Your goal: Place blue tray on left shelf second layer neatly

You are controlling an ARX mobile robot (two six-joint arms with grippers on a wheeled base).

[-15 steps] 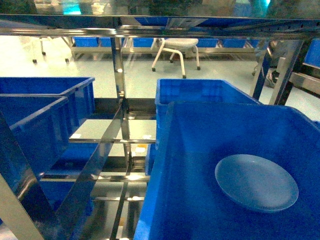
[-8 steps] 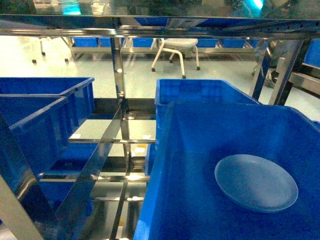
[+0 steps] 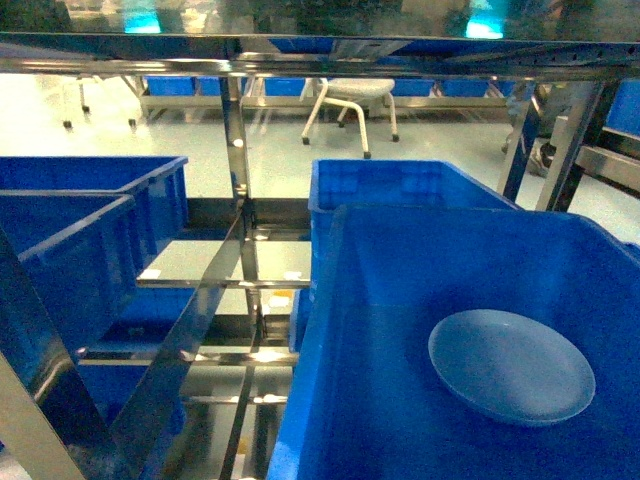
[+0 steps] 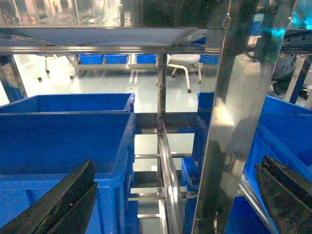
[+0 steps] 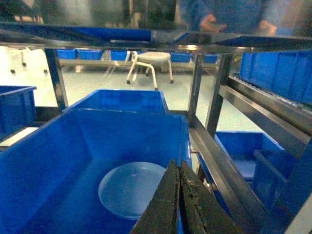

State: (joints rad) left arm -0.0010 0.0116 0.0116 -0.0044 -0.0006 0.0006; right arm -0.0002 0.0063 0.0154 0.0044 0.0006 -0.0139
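the steel rack (image 3: 240,190) fills the head view, its left bays holding dark-blue crates (image 3: 85,240). on the right sits a big blue crate (image 3: 330,390), and flat on its floor lies the blue tray (image 3: 511,365) — near-round, so no long axis matters. the right gripper (image 5: 178,204) hangs just above and in front of it, jaws pressed together on nothing; it is plainly the nearer arm. the left gripper (image 4: 170,200) (fingers spread wide, empty) faces the left crates and a post, seemingly well apart from the tray — hard to judge.
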